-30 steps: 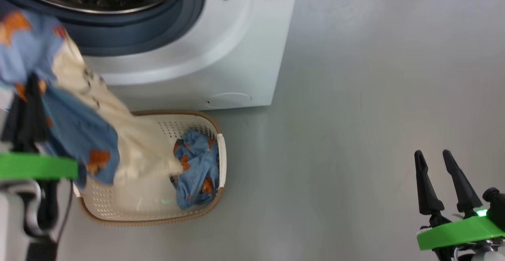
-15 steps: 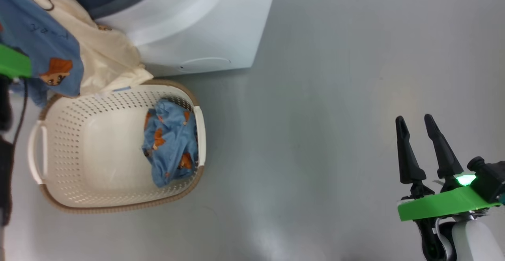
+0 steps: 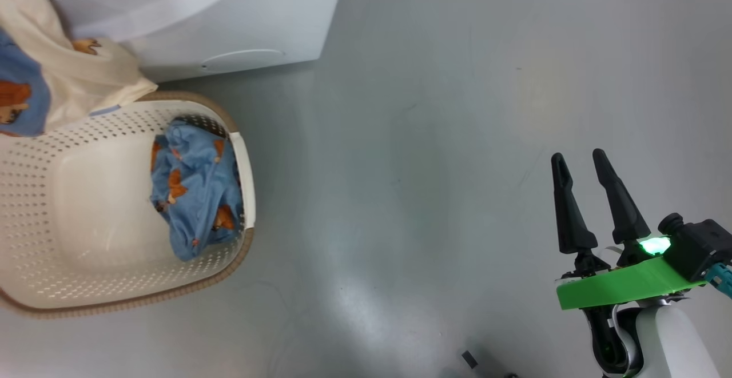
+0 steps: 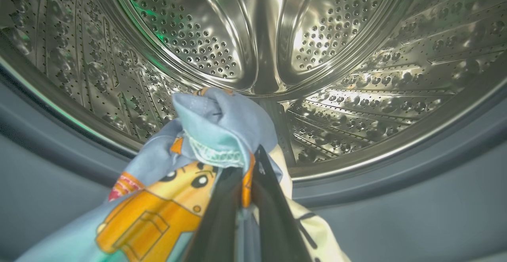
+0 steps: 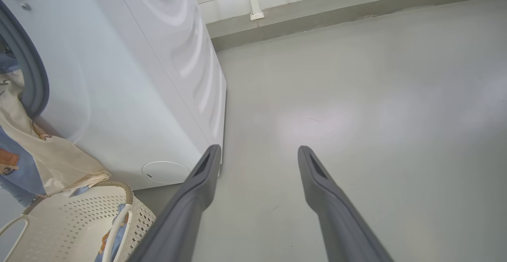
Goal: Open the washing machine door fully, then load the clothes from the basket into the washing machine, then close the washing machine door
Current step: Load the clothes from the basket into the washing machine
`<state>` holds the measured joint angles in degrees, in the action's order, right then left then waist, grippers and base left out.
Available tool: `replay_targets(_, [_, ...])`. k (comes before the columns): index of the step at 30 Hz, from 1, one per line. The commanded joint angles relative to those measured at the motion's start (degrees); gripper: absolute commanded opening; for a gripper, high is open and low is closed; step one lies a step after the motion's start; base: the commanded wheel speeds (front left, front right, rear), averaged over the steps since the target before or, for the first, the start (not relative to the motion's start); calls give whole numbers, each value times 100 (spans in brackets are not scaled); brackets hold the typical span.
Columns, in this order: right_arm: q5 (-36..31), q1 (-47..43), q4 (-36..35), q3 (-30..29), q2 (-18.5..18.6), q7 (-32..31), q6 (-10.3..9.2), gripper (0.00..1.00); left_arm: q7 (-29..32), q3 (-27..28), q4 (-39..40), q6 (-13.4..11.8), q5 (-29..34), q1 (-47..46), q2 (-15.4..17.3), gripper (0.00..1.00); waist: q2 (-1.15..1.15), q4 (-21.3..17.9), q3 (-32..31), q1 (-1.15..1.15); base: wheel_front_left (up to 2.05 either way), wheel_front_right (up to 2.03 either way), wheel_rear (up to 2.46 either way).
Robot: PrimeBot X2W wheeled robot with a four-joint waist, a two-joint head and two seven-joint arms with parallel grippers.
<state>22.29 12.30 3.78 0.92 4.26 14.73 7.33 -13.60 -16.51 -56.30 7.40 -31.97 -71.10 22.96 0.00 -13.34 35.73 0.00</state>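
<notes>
**Loading under way: a bundle at the washing machine's mouth**

The left gripper [image 4: 248, 162] is pinched narrow on a bunch of the clothes [image 4: 216, 125]: blue printed cloth with a cream piece. It holds them just inside the washing machine [image 3: 229, 18], in front of the steel drum [image 4: 257, 36] and above the gasket [image 4: 396, 182]. The cream tail [image 3: 68, 75] hangs down the machine's front to about the rim of the basket [image 3: 74, 195]. The basket sits right below the machine, with one blue piece [image 3: 191, 195] left in it. The right gripper [image 3: 579, 158] stands wide and empty, well off to the machine's side.

Loading looks roughly half done. The next move calls for carrying the bundle deeper before release, so that the tail clears the gasket.
</notes>
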Motion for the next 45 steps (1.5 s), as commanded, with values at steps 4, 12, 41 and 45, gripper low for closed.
replay_targets(4, [15,3,-128,163,-12,27,16,100,-75,-147,-15,9,22,-626,450,0,0,-157,128,0,0,0,0])
replay_targets(12, [23,89,-182,191,-62,27,16,100,-138,400,1090,-64,545,-1188,511,0,0,-230,295,0,0,0,0])
replay_targets(41, [-9,152,-171,196,18,27,16,100,-140,673,159,8,840,-531,-33,100,0,55,207,0,0,0,0])
replay_targets(45, [-12,151,-171,170,40,27,16,100,-140,735,298,8,707,-344,-97,100,0,112,187,0,0,0,0])
